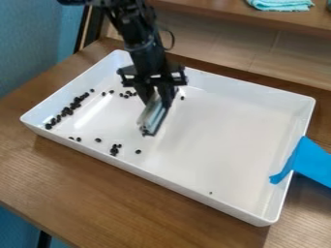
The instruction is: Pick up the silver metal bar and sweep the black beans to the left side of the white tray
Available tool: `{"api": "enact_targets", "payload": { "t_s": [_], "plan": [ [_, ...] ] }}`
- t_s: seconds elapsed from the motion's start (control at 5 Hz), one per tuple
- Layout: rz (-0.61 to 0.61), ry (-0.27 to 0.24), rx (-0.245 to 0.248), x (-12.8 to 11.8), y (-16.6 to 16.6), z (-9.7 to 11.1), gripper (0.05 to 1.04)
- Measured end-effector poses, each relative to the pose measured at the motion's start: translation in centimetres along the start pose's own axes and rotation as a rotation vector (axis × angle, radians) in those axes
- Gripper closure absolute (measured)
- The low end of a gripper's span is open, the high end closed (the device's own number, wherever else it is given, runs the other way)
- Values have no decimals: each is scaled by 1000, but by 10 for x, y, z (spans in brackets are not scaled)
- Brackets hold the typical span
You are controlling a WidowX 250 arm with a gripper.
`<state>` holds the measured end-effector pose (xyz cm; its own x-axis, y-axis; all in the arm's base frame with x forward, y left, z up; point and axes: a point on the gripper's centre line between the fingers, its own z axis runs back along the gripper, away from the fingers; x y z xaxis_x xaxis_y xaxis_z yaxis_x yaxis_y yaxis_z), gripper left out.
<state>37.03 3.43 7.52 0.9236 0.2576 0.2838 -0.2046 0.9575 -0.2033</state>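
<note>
The gripper (158, 95) hangs inside the tray (213, 128), left of its middle as the camera sees it, with its fingers clamped on the upper part of a flat, pale scraper (153, 116). The scraper slants down toward the tray's floor; from this angle it is hard to be sure whether its lower edge touches. Black beans (67, 112) lie in a loose line along the tray's left wall, with a few more toward its far wall, a small clump near its near wall and single ones spread between.

The grip looks like the likeliest weak point. The scraper is held near one end, so a push low on its blade could make it twist between the fingers or slip out. If the edge sits slightly above the tray's floor, the small beans could pass underneath; if it is pressed too hard, it could catch, bend, or drag the whole tray over the table (123, 193). Being round and loose, the beans could also roll around the blade's ends, and those close against the tray's left wall could be hard to reach, since the gripper's wide body might meet the rim first. A fast flick there could throw some over the wall. The blue tape (310, 162) over the tray's right wall might hold that side, but if it sticks weakly, a sideways shove could pull it loose and let the tray turn.
</note>
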Motion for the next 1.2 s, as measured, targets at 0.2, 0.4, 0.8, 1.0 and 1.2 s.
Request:
{"api": "enact_targets", "payload": {
  "t_s": [0.2, 0.4, 0.8, 1.0, 1.2],
  "plan": [
    [-33, -31, 28, -9, -10, -14, 703],
    [-55, -41, 48, -17, -4, -21, 703],
    [-62, -32, 83, -14, 41, -25, 703],
    [-93, -42, 90, -12, 65, -21, 703],
    [-128, -53, 102, -16, 99, -15, 703]
  ]
}}
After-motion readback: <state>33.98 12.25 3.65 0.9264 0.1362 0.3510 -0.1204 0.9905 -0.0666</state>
